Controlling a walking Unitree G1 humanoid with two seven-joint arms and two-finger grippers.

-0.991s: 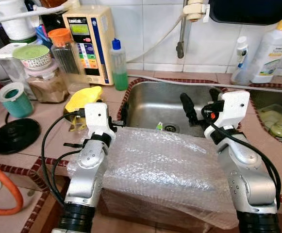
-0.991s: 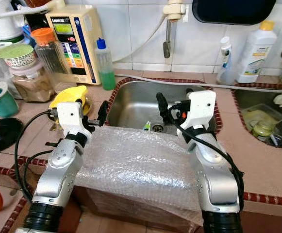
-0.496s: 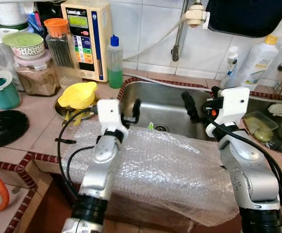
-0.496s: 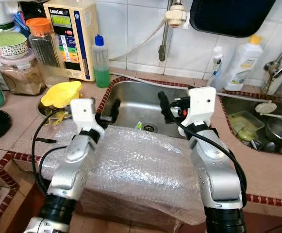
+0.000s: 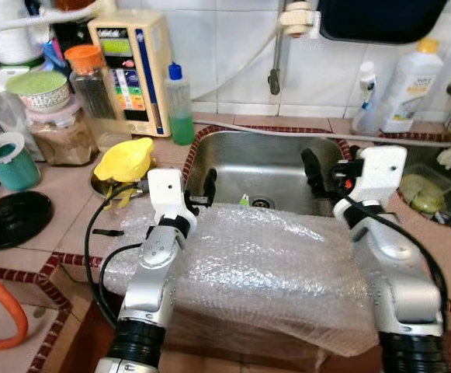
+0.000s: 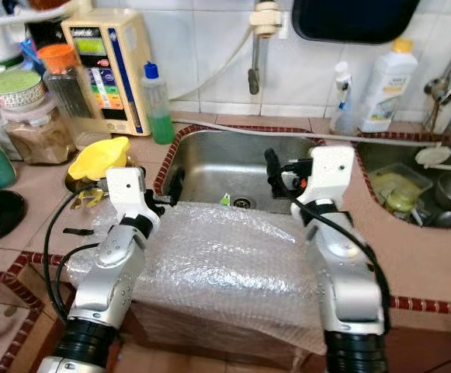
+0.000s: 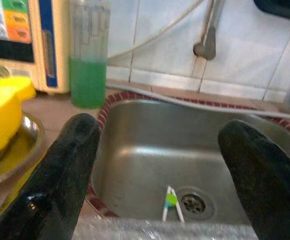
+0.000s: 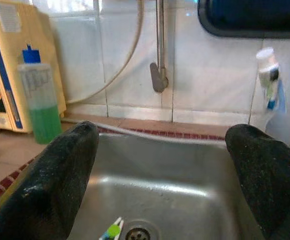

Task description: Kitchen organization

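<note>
Sink (image 5: 233, 159) of stainless steel lies straight ahead, set into a tiled counter with red-brown edging; a small green-and-white object (image 7: 170, 200) rests beside the drain (image 7: 190, 202). Bubble wrap sheet (image 5: 264, 264) is draped over the near counter edge, between the two arms. Left gripper (image 7: 162, 165) is poised over the sink's near-left rim, fingers spread wide, nothing between them. Right gripper (image 8: 169, 170) is poised over the near-right part of the basin, likewise spread wide and empty. On the counter to the left: yellow funnel-like item (image 5: 128, 158) on a metal dish, green liquid bottle (image 5: 180, 105), beige wall appliance (image 5: 128, 70), jars. Far right: white detergent bottle (image 5: 411, 85) and a second basin with dishes. Judgement: task target is unclear; the small object at the drain seems the likeliest pick. Risks: an arm dragging the loose bubble wrap could pull it into the sink or off the counter; the small object is light and lies on smooth steel, so closing fingers could skid it toward the drain; a leftward swing could knock the funnel or bottle.
</note>
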